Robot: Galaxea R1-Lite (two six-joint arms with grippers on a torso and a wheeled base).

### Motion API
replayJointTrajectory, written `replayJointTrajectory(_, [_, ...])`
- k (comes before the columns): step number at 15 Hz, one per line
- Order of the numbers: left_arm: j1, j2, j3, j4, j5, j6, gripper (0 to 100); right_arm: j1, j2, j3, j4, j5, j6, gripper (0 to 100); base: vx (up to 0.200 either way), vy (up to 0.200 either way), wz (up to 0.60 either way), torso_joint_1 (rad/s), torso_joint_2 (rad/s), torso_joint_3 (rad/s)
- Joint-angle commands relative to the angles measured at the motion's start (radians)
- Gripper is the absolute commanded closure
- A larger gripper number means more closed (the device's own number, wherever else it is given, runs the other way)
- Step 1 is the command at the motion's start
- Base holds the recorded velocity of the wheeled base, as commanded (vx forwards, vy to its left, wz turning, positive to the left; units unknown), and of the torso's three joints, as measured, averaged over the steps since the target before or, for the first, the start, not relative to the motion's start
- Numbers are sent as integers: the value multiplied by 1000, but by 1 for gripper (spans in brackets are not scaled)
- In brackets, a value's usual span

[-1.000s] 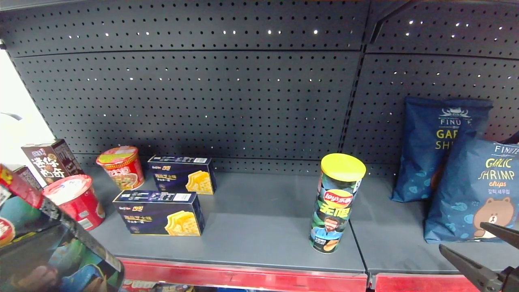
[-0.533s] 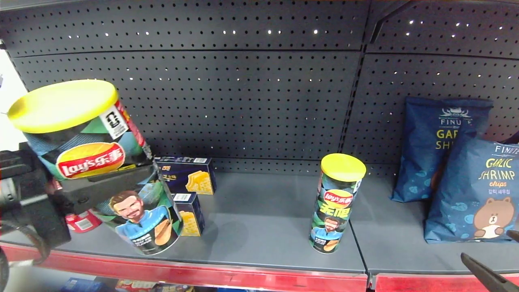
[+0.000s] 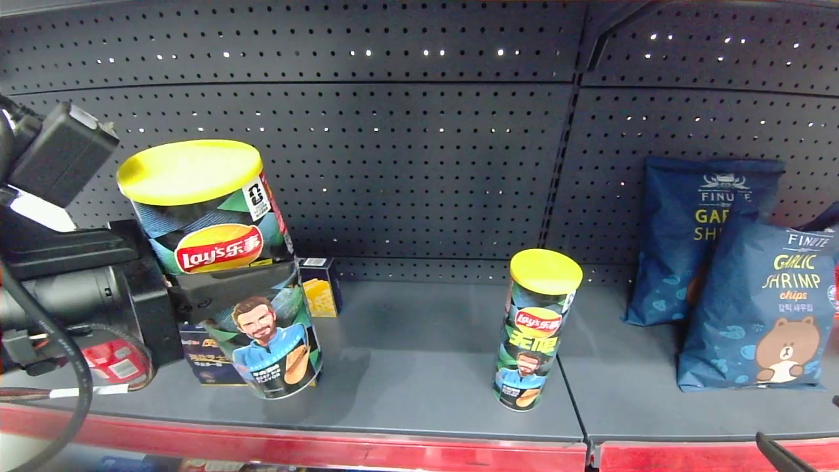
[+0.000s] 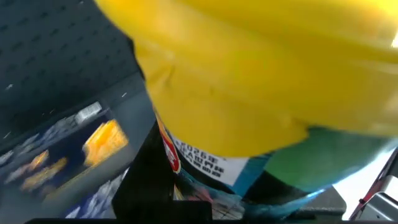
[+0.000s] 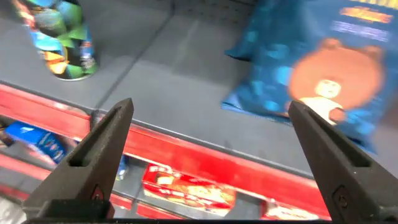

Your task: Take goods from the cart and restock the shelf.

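My left gripper (image 3: 226, 292) is shut on a tall chips can (image 3: 219, 262) with a yellow lid, holding it upright and slightly tilted over the left part of the grey shelf (image 3: 419, 367). In the left wrist view the can's yellow lid (image 4: 261, 68) is very close. A second, identical chips can (image 3: 536, 328) stands upright on the shelf near its middle, also seen from the right wrist (image 5: 62, 37). My right gripper (image 5: 217, 162) is open, low in front of the shelf's red edge (image 5: 205, 158) at the right; one fingertip (image 3: 780, 453) shows in the head view.
Two dark blue shrimp chip bags (image 3: 760, 288) lean against the pegboard at the right. Behind the held can lie dark blue boxes (image 3: 321, 292) and a red cup (image 3: 118, 360). Bare shelf lies between the two cans. Packages (image 5: 186, 186) sit on the lower level.
My left arm has carried the can rightward and further in over the shelf, now hiding the boxes and cups. The right gripper has moved a little. The head camera shifted slightly.
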Motion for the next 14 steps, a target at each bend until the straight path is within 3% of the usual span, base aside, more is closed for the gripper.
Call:
replayJointTrajectory(1, [0,7,5,1,0,0,100,-2,-2,5,0,8,-1,0,0,0,0,0,0,0])
replayJointTrajectory(5, [0,45,-6,0,26,1,100,-35,17,0,-9,143,4,0,0,0,0,0,0,0])
replayJointTrajectory(14, [-62,395,-161,-173,26,4,100,-48,101,5,-43,167,9,0,0,0,0,0,0,0])
